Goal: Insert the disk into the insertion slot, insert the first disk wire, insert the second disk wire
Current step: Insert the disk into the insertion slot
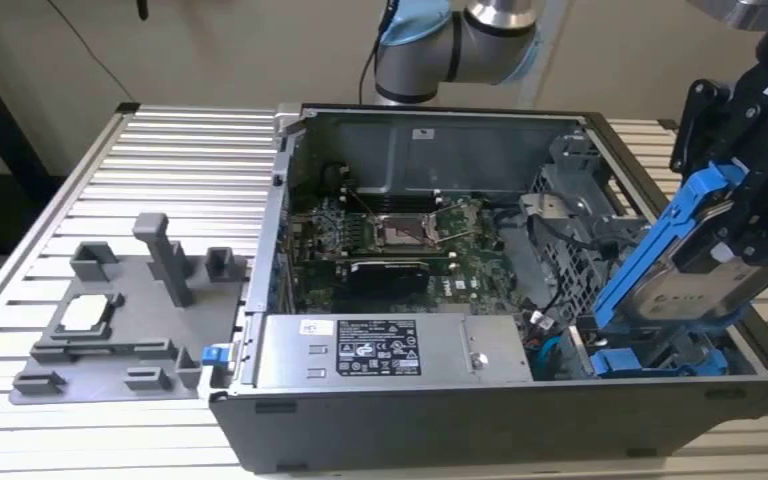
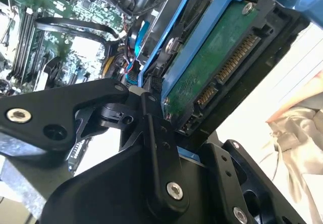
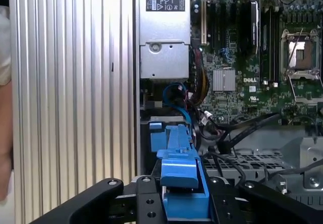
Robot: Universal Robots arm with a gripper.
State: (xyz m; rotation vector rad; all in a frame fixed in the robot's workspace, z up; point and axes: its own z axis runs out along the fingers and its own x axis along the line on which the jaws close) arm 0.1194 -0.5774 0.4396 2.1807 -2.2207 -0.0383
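Near the edge of the worktop (image 1: 184, 160) at the exterior view's right, the arm hangs from above, gripper (image 1: 744, 215) clamped on the disk (image 1: 684, 285), which tilts steeply over the computer case (image 1: 277, 200) drive bay (image 1: 651, 358). The second wrist view shows the disk's green circuit board (image 2: 212, 77); the first wrist view, the motherboard (image 3: 237, 57).

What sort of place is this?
Probably a robotics lab bench for computer assembly: an open computer case on a ribbed metal table, a grey fixture plate, the gripper holding the disk.
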